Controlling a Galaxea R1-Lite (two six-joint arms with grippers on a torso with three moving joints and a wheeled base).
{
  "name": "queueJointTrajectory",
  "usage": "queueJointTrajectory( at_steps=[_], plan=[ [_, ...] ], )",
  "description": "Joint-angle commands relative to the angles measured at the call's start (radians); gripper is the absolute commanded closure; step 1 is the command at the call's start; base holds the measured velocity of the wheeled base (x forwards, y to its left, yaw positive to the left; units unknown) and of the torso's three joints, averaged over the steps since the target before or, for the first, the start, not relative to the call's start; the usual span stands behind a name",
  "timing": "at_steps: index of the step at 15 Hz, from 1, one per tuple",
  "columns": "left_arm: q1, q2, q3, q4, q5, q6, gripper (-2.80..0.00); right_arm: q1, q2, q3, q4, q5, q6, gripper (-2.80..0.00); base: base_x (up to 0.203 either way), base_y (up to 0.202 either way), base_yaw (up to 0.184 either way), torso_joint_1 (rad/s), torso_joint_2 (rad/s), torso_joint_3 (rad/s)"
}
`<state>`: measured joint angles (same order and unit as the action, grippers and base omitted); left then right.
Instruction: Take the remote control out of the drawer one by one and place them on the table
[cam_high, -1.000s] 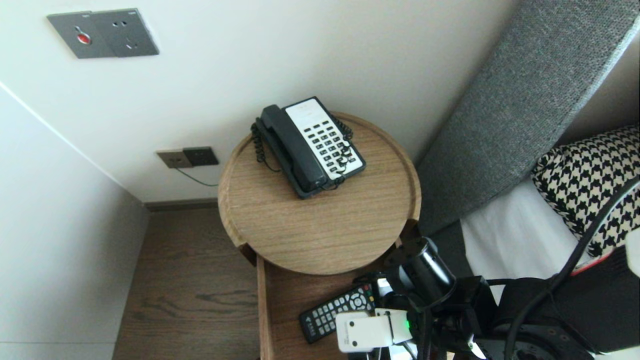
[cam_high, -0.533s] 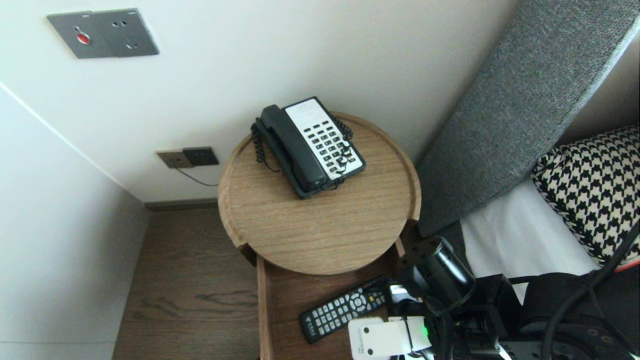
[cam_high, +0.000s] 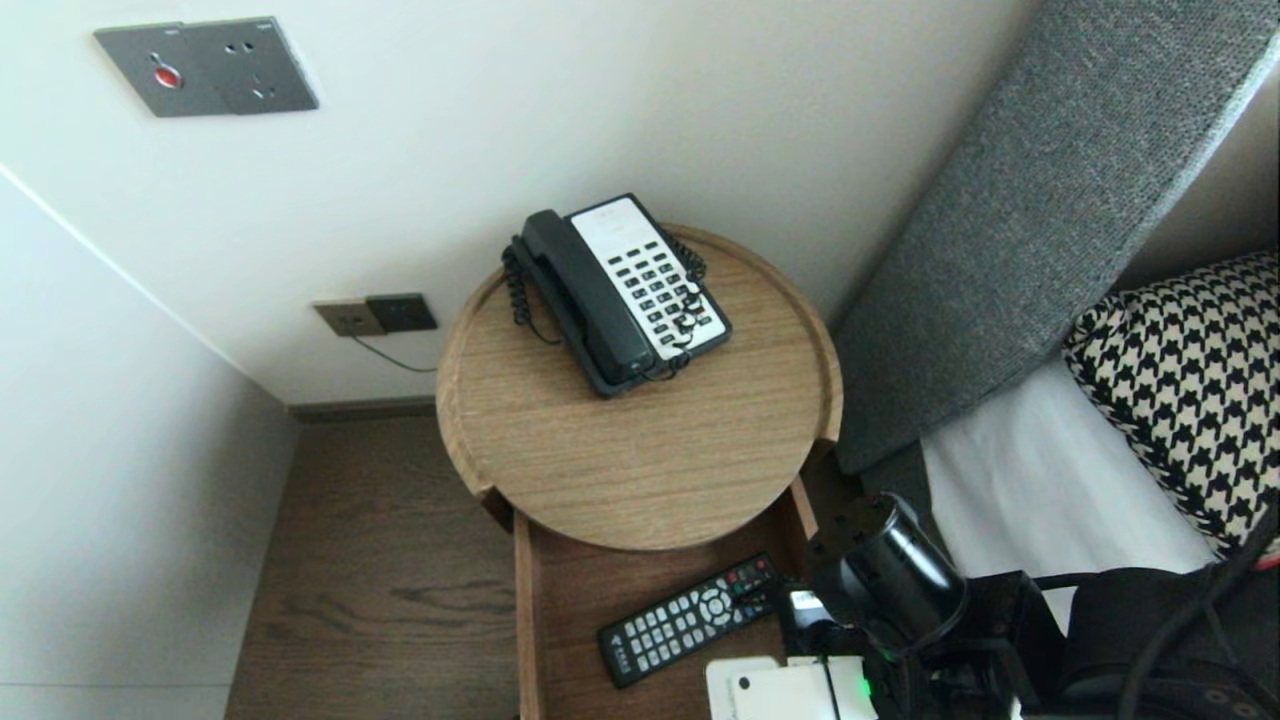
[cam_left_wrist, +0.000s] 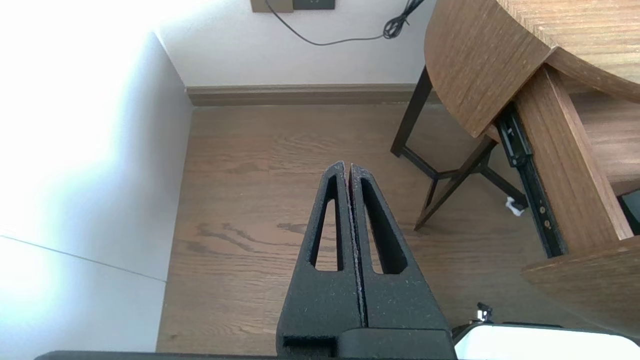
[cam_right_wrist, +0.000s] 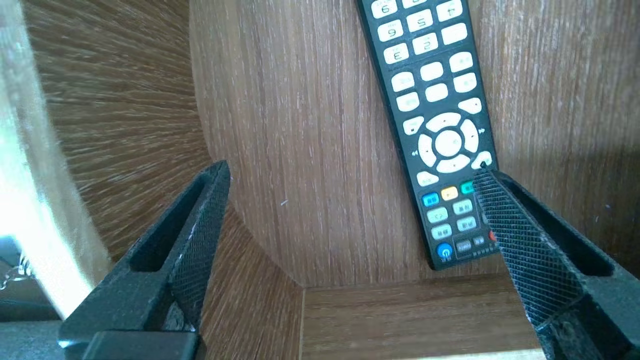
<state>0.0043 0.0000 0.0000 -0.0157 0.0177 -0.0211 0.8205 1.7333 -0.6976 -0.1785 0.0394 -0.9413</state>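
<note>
Black remote (cam_right_wrist: 440, 115) in drawer (cam_right_wrist: 300, 125): reach judged in hand. Right pincer (cam_right_wrist: 352, 169) spread, remote under one fingertip, off-centre. Centring, then lowering called for. Left pincer (cam_left_wrist: 348, 167) pressed together, parked over floor (cam_left_wrist: 250, 225).

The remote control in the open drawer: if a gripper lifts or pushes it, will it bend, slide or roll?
The remote control looks like a rigid plastic bar, so it probably will not bend. It lies flat in the smooth wooden drawer, so a push would likely slide it, not roll it. Being slim, it is probably light.
</note>
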Motion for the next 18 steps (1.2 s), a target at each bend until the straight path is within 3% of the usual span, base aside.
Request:
queueJointTrajectory(
  at_steps=[1, 8, 13, 18],
  plan=[
    [0.0, 0.0, 0.0, -0.001, 0.001, 0.0, 0.0, 0.007, -0.016, 0.02, 0.002, 0.001, -0.005, -2.8, 0.0, 0.0, 0.0, 0.0, 0.0, 0.0],
    [0.0, -0.002, 0.0, -0.001, 0.001, 0.0, 0.0, 0.009, -0.052, 0.073, 0.002, 0.001, -0.005, -2.8, 0.0, 0.0, 0.0, 0.0, 0.0, 0.0],
    [0.0, 0.0, 0.0, 0.0, 0.001, 0.0, 0.0, 0.009, -0.035, 0.03, 0.001, 0.005, -0.004, -2.8, 0.0, 0.0, 0.0, 0.0, 0.0, 0.0],
    [0.0, -0.002, 0.0, 0.0, 0.001, 0.0, 0.0, -0.005, -0.013, -0.045, 0.032, 0.085, 0.08, -2.8, 0.0, 0.0, 0.0, 0.0, 0.0, 0.0]
  ],
)
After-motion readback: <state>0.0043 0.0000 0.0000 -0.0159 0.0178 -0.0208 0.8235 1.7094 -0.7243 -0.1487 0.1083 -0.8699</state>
